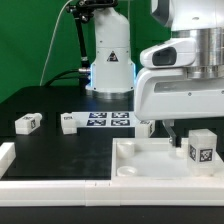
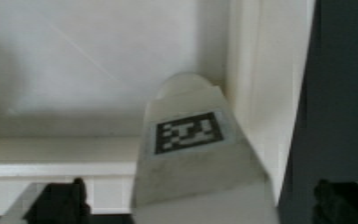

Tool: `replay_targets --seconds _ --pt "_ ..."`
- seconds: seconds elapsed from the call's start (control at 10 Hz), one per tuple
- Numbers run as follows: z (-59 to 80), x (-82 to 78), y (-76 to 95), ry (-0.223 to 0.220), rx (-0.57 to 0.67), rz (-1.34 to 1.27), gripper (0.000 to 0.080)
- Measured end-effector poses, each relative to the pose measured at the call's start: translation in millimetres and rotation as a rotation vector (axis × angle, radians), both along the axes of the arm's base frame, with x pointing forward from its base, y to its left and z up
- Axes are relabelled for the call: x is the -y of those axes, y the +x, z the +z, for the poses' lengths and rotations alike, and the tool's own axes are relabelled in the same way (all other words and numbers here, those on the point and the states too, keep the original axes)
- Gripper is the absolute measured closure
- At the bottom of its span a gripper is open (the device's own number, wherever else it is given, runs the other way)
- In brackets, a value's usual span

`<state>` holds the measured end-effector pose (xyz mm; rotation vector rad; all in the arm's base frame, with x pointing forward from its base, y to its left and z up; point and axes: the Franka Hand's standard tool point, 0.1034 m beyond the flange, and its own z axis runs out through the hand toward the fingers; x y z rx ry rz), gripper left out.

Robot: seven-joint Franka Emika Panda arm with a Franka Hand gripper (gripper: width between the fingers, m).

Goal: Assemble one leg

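A leg [image 1: 200, 148], a chunky white block with a square tag, stands in the near right part of the large white tray [image 1: 135, 170]. My gripper [image 1: 183, 131] hangs just above and behind it. In the wrist view the same leg [image 2: 194, 135] rises between my two dark fingertips [image 2: 60, 200], with a gap on each side, so the gripper [image 2: 202, 205] is open and not touching it. The leg stands close to the tray's wall [image 2: 265, 60].
Two more legs [image 1: 27, 123] [image 1: 67, 121] lie on the black table at the exterior view's left. A third [image 1: 143, 127] sits half hidden by my hand. The marker board [image 1: 108, 120] lies between them. The robot base [image 1: 108, 55] stands behind.
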<state>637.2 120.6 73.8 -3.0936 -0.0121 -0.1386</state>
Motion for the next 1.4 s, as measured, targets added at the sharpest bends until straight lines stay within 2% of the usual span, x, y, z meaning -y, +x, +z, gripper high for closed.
replay_targets --seconds 0.1,0.2,0.3,0.4,0.7,0.8,1.0,1.2,1.4 --pt "0.0 0.1 0.0 0.001 0.000 -0.013 0.0263" --pt "0.0 0.0 0.0 0.003 -0.001 -0.029 0.0409" --pt "0.0 0.5 0.1 0.003 -0.001 -0.030 0.0409" --pt "0.1 0.5 0.1 0.003 -0.001 -0.030 0.0509" --pt "0.5 1.4 0.1 0.026 -0.014 -0.340 0.0509" --pt "0.1 6.6 0.1 0.027 -0.017 -0.453 0.0509" --pt "-0.5 23.2 -2.2 0.011 -0.020 -0.672 0.0508" --pt "-0.1 33.3 -5.1 -0.015 -0.010 -0.882 0.0493" --pt "0.5 44.7 -6.7 -0.041 0.012 -1.001 0.0486"
